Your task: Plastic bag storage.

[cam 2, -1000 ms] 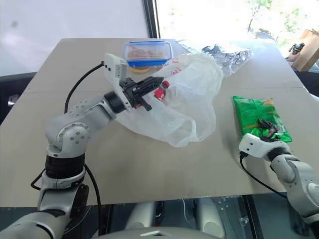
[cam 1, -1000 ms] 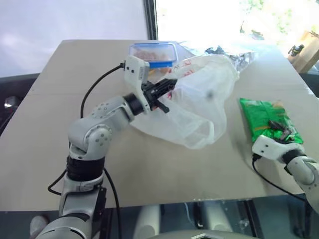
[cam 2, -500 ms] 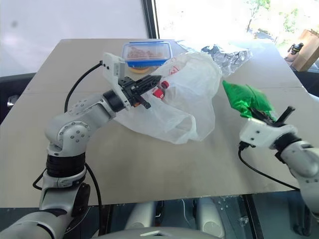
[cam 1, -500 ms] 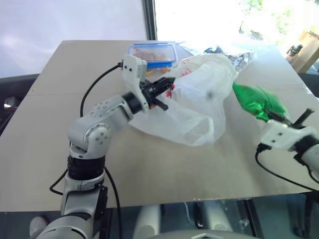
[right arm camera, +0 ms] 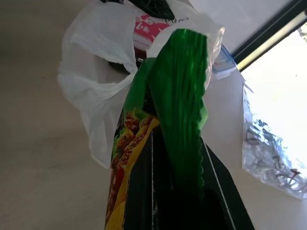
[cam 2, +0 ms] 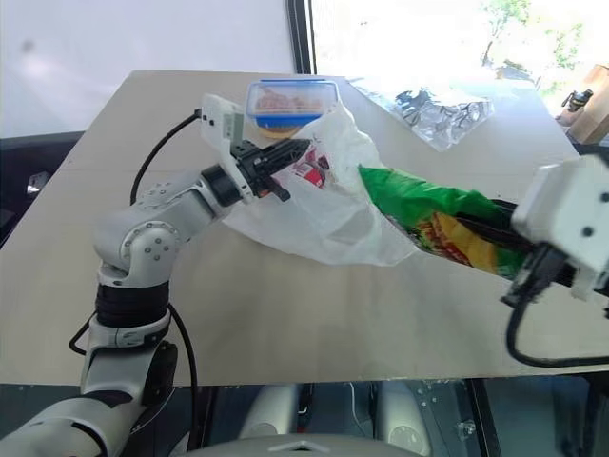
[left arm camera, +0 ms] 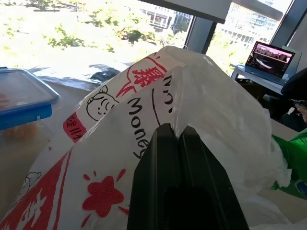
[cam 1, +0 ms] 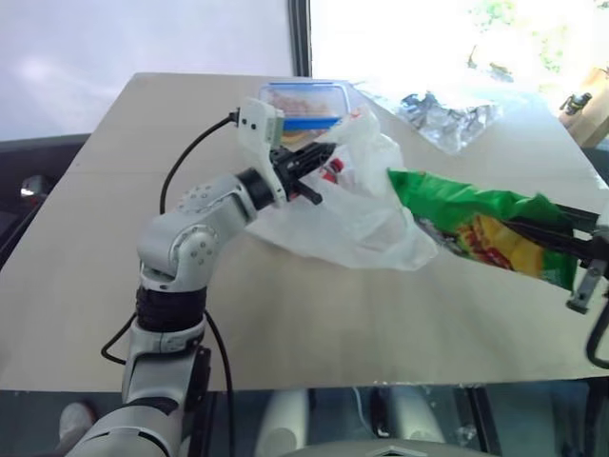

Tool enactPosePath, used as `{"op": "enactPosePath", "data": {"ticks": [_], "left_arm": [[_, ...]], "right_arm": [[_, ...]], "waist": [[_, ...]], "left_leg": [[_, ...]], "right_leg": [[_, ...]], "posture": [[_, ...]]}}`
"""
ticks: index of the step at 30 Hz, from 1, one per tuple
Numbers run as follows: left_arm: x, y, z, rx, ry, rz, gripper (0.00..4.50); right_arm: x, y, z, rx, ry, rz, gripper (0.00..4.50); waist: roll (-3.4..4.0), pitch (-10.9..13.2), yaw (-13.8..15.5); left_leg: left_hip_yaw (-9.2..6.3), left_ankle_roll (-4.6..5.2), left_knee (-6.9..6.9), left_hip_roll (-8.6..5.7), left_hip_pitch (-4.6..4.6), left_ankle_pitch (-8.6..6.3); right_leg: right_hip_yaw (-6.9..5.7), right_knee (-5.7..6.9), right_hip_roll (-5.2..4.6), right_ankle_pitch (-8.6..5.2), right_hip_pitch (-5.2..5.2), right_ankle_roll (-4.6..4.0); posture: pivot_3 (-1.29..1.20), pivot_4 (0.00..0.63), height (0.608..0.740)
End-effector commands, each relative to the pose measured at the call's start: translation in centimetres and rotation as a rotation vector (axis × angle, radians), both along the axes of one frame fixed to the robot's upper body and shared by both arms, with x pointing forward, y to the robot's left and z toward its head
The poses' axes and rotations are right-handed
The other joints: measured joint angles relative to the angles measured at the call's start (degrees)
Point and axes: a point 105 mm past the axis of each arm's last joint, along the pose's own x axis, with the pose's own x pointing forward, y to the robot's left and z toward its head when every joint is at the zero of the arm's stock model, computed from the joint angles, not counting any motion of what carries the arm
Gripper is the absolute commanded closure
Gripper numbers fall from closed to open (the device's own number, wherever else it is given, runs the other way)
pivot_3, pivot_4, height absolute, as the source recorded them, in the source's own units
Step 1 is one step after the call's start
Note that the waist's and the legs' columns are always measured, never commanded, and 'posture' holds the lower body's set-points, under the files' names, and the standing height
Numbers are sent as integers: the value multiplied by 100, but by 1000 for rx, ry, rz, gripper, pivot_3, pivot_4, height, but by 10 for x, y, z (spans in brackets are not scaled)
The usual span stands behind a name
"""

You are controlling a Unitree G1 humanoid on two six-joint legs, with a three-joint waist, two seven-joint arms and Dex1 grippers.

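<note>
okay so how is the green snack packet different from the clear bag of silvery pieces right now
The green snack packet is opaque, printed green and yellow; the clear bag is see-through, showing dark-silvery pieces. The packet is off the table, held in the shut right gripper, with its far end at the plastic bag; the clear bag lies on the table's far side, untouched. The packet is stretched out long; the clear bag lies spread and crinkled. Both are soft packets.

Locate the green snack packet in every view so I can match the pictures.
Left eye view: green snack packet, right of centre, off the table, its tip at the plastic bag.
Right eye view: centre-right.
Left wrist view: a green sliver at the right edge.
Right wrist view: centre, running up from the right gripper.
Shared landmark: the plastic bag's red print.
</note>
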Motion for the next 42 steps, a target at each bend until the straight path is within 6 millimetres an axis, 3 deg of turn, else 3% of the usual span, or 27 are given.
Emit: {"op": "enactPosePath", "data": {"ticks": [1, 8, 18, 23, 27, 30, 35, 40, 42], "left_arm": [[-5, 1, 19, -13, -76, -4, 4500], [-8, 2, 21, 1, -96, 5, 4500], [-44, -9, 18, 23, -102, -164, 4500], [-48, -7, 17, 31, -105, -151, 4500], [-45, -7, 22, 21, -128, -118, 4500], [-42, -6, 25, 9, -141, -96, 4500], [-37, -6, 30, -2, -156, -69, 4500], [-33, -11, 39, -2, -176, -42, 4500], [-31, -14, 38, 4, -178, -31, 4500]], "right_arm": [[-9, 13, 6, 56, 10, 86, 4470], [-8, 41, -13, 117, 100, 187, 4470], [61, 41, -25, 302, 132, 10, 4470], [97, 36, -14, 599, 271, -80, 4470], [123, 53, -14, 819, 398, -113, 4470], [141, 77, -18, 1030, 556, -110, 4470], [155, 112, -62, 1075, 786, -184, 4470], [148, 152, -113, 901, 868, -207, 4470], [145, 156, -128, 834, 854, -208, 3914]], "waist": [[1, 0, -12], [1, 0, -12], [2, 2, -30], [4, 3, -18], [7, 4, -29], [7, 5, -66], [9, 5, -88], [11, 4, -141], [13, 3, -160]], "left_leg": [[0, 0, 0, 1, 0, 0], [0, 0, 3, 2, 0, 0], [-2, -1, 4, 3, -2, 1], [-3, -1, 4, 4, -5, 1], [-3, 0, 2, 3, -4, 0], [-3, 0, 0, 5, -5, 0], [-1, 0, -5, 2, -17, 0], [1, 0, -6, 3, -23, 1], [3, 0, -8, 2, -17, 0]], "right_leg": [[0, 1, 1, 0, 0, 0], [1, 4, 4, 0, -1, 1], [1, 6, 5, -1, -7, 0], [1, 7, 5, 0, -8, 0], [1, 10, 8, 0, -10, -1], [1, 10, 9, 0, -12, -1], [1, 13, 8, 1, -27, 0], [3, 16, 8, 1, -38, 0], [5, 17, 9, 1, -38, 0]], "posture": [[0, 150, 740], [0, 150, 740], [0, 150, 740], [0, 150, 740], [0, 150, 740], [0, 150, 740], [0, 150, 740], [0, 150, 740], [0, 150, 740]]}}
